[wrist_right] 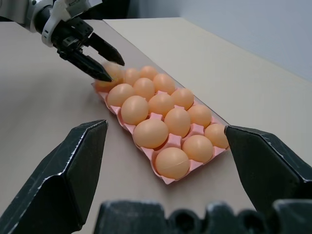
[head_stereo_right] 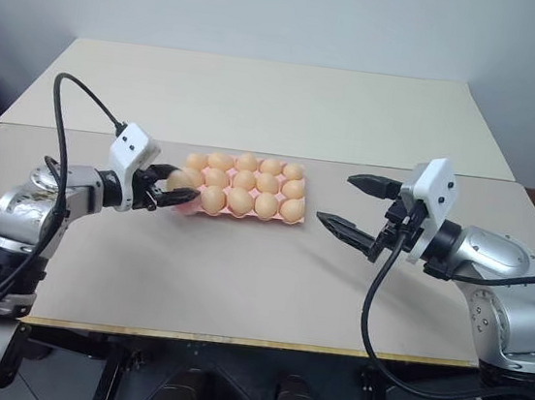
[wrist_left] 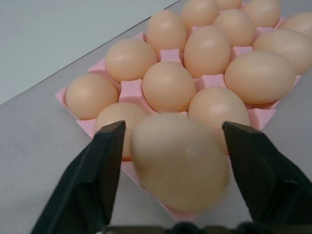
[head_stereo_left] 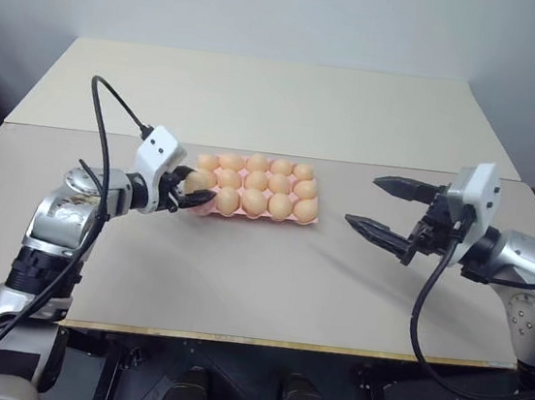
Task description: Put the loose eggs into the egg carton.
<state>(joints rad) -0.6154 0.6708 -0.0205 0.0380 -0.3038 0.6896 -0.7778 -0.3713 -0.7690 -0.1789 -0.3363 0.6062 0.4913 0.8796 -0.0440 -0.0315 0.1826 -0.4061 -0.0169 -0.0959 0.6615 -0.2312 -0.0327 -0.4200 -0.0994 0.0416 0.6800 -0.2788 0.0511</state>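
The pale pink egg carton (head_stereo_left: 246, 217) lies mid-table, its cups holding several pale orange eggs (head_stereo_left: 254, 200). My left gripper (head_stereo_left: 201, 185) is at the carton's left end, low over the front corner cup. One egg (wrist_left: 180, 163) sits between its black fingers (wrist_left: 92, 180), and a thin gap shows on one side, so the jaws stand open around it. My right gripper (head_stereo_left: 361, 200) hovers to the right of the carton, wide open and holding nothing. I cannot tell whether the egg rests in the cup or hangs just above it.
Two beige tabletops meet at a seam (head_stereo_left: 427, 171) behind the carton. The table's front edge (head_stereo_left: 231, 337) runs close to me. A black cable (head_stereo_left: 100, 131) loops above the left arm.
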